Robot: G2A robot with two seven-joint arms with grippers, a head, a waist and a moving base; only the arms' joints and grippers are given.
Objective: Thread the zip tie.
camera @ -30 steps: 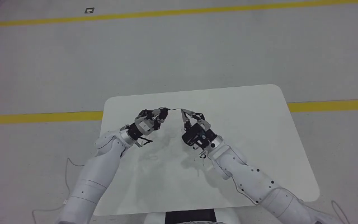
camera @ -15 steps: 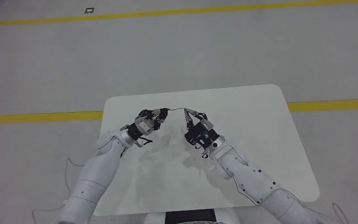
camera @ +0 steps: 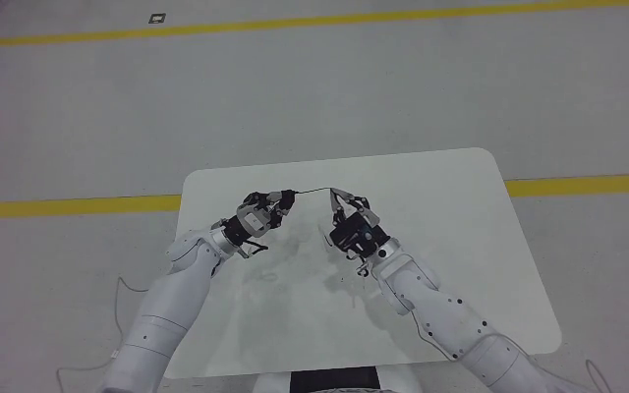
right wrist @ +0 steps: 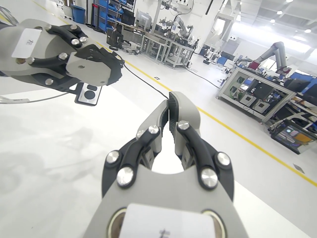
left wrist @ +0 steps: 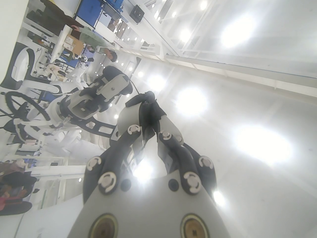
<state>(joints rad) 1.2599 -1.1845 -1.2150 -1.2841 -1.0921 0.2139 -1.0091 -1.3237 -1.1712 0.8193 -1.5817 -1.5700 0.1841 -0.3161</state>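
A thin black zip tie (camera: 311, 190) runs taut between my two grippers above the white table (camera: 442, 206). My left gripper (camera: 282, 201) is shut on one end of it. In the left wrist view the tie's end is pinched between the dark fingertips of the left gripper (left wrist: 148, 98). My right gripper (camera: 337, 196) is shut on the other end. The right wrist view has the zip tie (right wrist: 146, 82) leading from the right gripper (right wrist: 169, 98) across to the left gripper (right wrist: 117, 67). Both grippers hover over the table's far middle part.
The table's far edge (camera: 344, 160) lies just beyond the grippers, with grey floor and yellow lines (camera: 295, 22) behind. Bare tabletop spreads to the right (camera: 472, 265) and toward the near side.
My right gripper has slid a little to the right, away from the left one, and the span of zip tie between them has grown longer. The left gripper has kept still.
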